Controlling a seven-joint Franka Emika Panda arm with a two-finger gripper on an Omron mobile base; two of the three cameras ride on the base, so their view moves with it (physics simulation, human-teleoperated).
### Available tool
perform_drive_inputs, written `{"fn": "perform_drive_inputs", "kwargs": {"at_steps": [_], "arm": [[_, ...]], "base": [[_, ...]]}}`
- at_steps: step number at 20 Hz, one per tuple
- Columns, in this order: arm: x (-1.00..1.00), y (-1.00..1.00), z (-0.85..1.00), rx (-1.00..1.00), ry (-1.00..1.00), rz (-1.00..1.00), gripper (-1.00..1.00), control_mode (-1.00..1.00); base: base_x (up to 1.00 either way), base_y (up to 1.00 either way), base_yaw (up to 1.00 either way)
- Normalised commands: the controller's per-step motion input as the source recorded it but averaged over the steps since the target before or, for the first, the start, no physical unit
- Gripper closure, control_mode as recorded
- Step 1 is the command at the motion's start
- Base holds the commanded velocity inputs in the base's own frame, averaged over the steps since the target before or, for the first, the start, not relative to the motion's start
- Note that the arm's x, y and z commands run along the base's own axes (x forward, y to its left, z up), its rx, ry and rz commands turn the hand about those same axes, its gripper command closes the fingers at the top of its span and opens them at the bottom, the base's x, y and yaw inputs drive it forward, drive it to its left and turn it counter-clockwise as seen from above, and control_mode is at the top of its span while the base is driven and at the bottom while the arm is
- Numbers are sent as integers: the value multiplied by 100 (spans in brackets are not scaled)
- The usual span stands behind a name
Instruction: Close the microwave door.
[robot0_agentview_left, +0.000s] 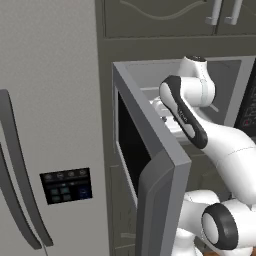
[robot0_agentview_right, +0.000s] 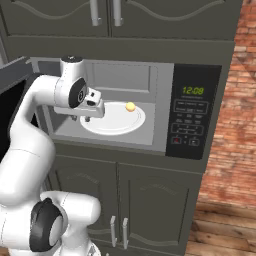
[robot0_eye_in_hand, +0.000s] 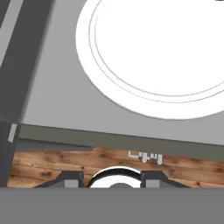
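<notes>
The microwave door (robot0_agentview_left: 150, 165) stands swung wide open to the left, its thick grey edge turned toward the base and its black glass facing the fridge (robot0_agentview_left: 50, 125). The microwave (robot0_agentview_right: 150, 110) sits built in under the dark upper cabinets (robot0_agentview_right: 150, 17), its clock lit green; a small yellow ball (robot0_agentview_right: 130, 106) rests on the white turntable plate (robot0_agentview_right: 117, 120). The gripper (robot0_agentview_right: 87, 118) hangs at the cavity's front left, over the plate's edge — whether its jaws are open or closed I cannot tell.
</notes>
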Motion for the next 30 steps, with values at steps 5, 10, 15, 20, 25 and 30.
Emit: {"fn": "perform_drive_inputs", "kwargs": {"at_steps": [5, 10, 15, 20, 25, 30], "arm": [[-69, 7, -4, 0, 0, 12, -100, -100], [-100, -9, -1, 0, -8, 4, -100, -100], [-100, -13, 0, 0, -17, 0, -100, -100], [-87, -4, 0, 0, -18, 0, -100, -100], [-56, 0, 0, 0, -9, 1, -100, -100], [-56, 1, 0, 0, -5, 0, -100, -100]], "base": [[0, 0, 0], [0, 0, 0], [0, 0, 0], [0, 0, 0], [0, 0, 0], [0, 0, 0]]}}
